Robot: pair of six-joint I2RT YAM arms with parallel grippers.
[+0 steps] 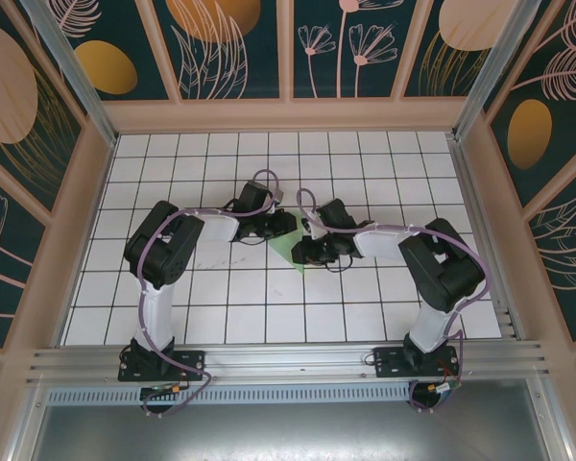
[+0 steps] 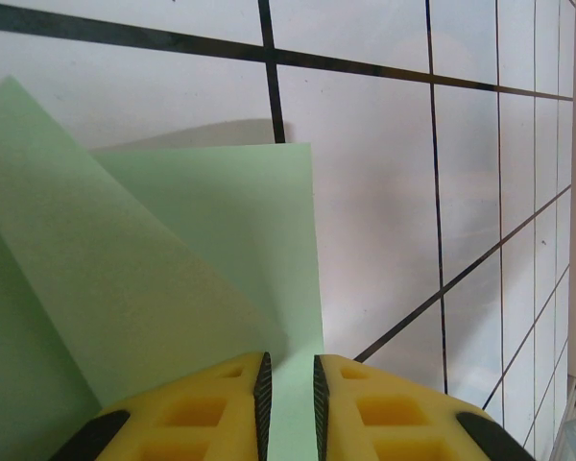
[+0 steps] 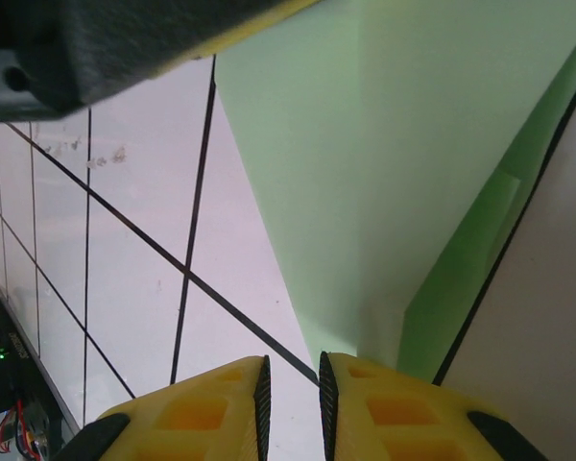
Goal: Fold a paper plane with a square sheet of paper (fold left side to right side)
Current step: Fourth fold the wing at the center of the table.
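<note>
Judging by the slanted flap lying over the square sheet of paper, a diagonal fold is in hand at mid-table, between the two arms; next, the crease needs pressing flat without dragging the sheet. The left gripper and right gripper each hold their jaws nearly together with a thin slit; whether either pinches paper cannot be told. In the top view, the visible green narrows toward the arm bases; its long axis is hidden under the grippers
</note>
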